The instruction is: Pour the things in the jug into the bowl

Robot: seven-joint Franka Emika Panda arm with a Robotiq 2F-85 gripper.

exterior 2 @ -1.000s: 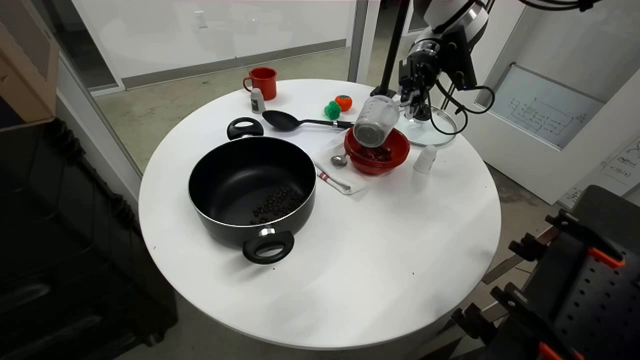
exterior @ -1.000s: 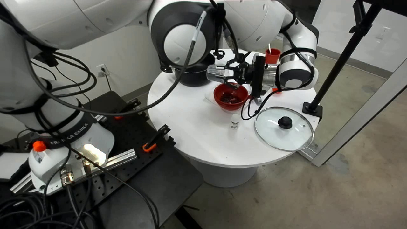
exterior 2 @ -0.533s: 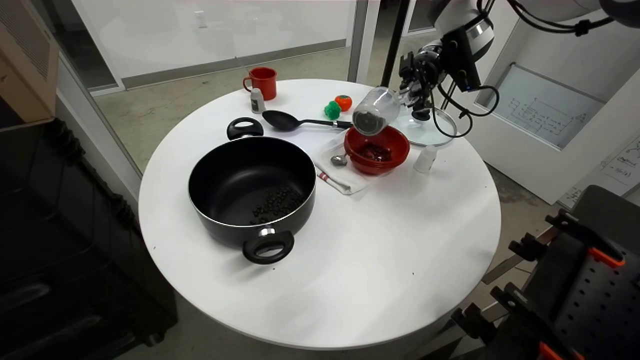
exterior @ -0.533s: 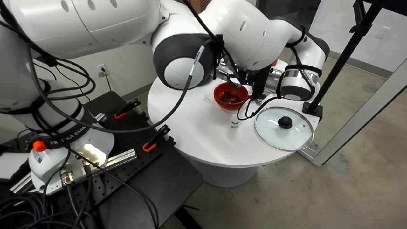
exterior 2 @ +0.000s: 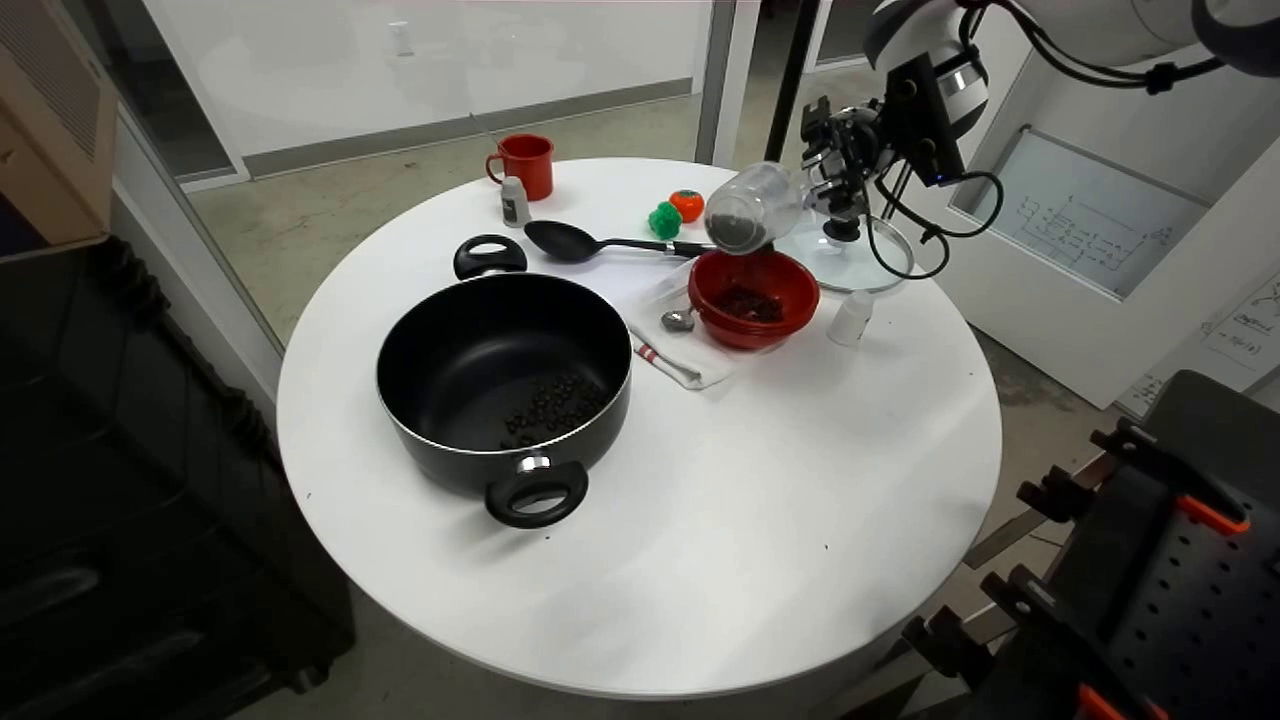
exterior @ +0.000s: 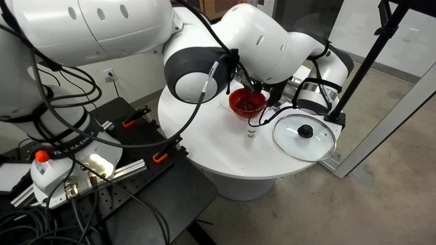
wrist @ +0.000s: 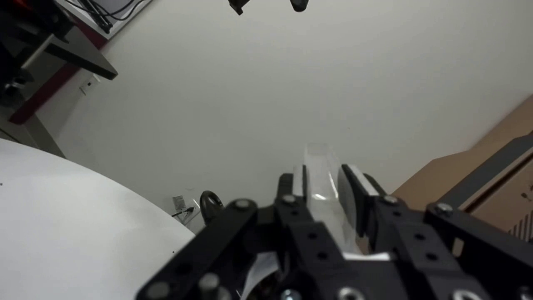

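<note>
The jug (exterior 2: 756,205) is small and see-through with a darker round end. In an exterior view it hangs tilted above the red bowl (exterior 2: 740,335), its dark end toward the left and down. My gripper (exterior 2: 812,190) is shut on the jug's clear side part or handle, which also shows between the pads in the wrist view (wrist: 320,164). The bowl, with dark pieces inside, stands below and also shows in an exterior view (exterior: 242,113). The arm hides the jug there. I cannot tell whether anything is inside the jug.
A black pot (exterior 2: 440,460) with dark bits stands nearby. A glass lid (exterior: 296,148) and a small white bottle (exterior: 251,132) lie beside the bowl. A black ladle (exterior 2: 562,241), a red cup (exterior 2: 532,168) and a napkin with a small spoon (exterior 2: 678,320) are also on the table.
The jug has risen a little above the bowl and turned more onto its side. My forearm has swung lower and now covers the gripper and jug in an exterior view. The bowl has not moved.
</note>
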